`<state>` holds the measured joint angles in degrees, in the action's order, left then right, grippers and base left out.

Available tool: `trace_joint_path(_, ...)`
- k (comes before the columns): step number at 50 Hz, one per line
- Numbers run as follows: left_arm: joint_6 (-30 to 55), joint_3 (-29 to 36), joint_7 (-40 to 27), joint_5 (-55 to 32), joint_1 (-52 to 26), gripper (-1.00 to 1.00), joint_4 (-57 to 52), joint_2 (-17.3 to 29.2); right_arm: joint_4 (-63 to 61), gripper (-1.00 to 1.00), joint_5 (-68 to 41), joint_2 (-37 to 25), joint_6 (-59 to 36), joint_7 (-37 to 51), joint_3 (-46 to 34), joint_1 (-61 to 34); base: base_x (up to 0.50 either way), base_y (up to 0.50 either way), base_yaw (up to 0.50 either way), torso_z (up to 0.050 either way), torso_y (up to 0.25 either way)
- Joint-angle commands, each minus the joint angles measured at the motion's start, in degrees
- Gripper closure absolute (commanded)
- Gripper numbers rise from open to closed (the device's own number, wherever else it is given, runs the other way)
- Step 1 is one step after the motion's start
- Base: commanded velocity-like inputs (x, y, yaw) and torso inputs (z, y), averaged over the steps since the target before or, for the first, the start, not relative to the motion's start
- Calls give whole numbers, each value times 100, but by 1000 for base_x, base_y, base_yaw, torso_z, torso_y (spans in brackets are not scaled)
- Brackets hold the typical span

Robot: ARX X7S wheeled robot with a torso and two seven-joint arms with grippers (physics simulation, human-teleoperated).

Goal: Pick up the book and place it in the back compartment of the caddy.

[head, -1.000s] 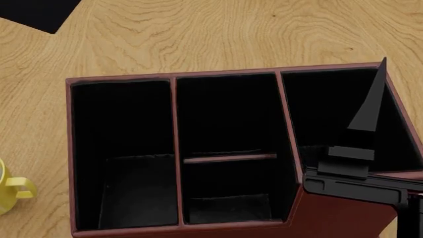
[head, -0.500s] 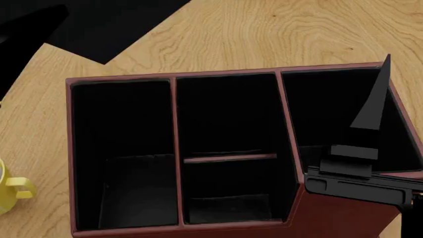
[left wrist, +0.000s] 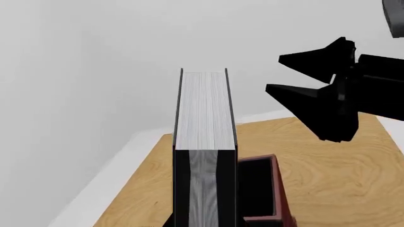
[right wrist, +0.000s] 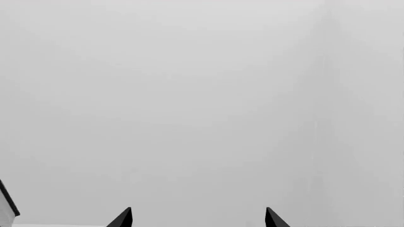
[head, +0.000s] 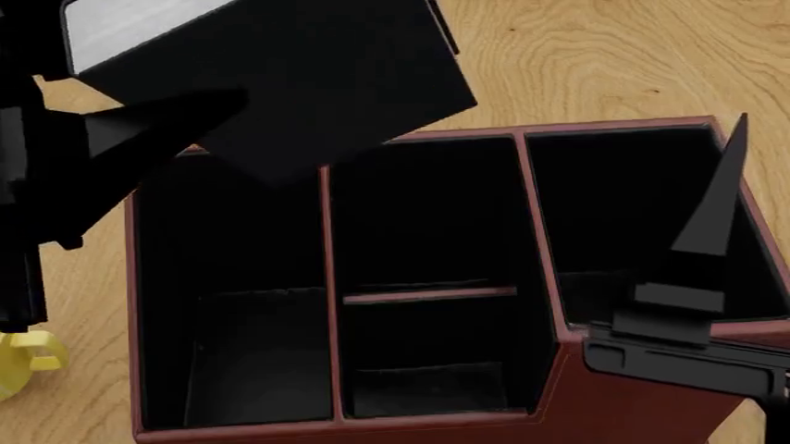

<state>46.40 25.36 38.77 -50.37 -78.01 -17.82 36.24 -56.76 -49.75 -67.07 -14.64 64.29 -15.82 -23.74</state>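
Since half a second ago the book [head: 277, 79] has swung in over the caddy's far-left corner, where we then saw only a dark shape at the edge of the head view, and the right gripper [head: 722, 185] has hardly shifted.

We go from largest to smallest. First, the caddy [head: 642, 407] stands square on the wooden table [head: 593, 55], all four cells open and unoccupied. Second, the book is carried aloft and tilted, black cover toward the head camera, pale page edges showing in the left wrist view [left wrist: 202, 113]. The left gripper [head: 136, 139] is closed on it; we see one finger across the cover. Third, the right gripper hangs over the right long cell with its fingertips [right wrist: 124, 218] well spread and nothing between them. Fourth, a yellow mug handle [head: 31, 356] shows beside the caddy's left wall.

We judge the carry to be under way and the placing not yet done. The next move calls for shifting the book toward the middle column, squaring it to the back compartment [head: 426, 217], then lowering it.

Room is tight: the cell looks barely wider than the book, bounded by dividers and the low crossbar [head: 428, 295]. A tilted corner could catch there.
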Motion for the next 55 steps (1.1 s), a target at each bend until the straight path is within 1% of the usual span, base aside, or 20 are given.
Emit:
trace_joint_path(1,264,230,44,-174,-367,100,-23,-200,0,-100,65,-99,182,43,69,230,0,0,0,0,0)
trace_joint_path(12,349,532,314,-142,-487,100,86,-317,-1,-100,65,-163,258,79,115,312,0,0,0,1,2)
trace_joint_path(29,71,878,695,89,-322,100,345,-429,33,-100,100,-190,317,90,91,363,0,0,0,0,1)
trace_joint_path(55,-171,1150,855,219,15,100,457,-511,82,-100,194,-232,468,102,83,525,0,0,0,0,1)
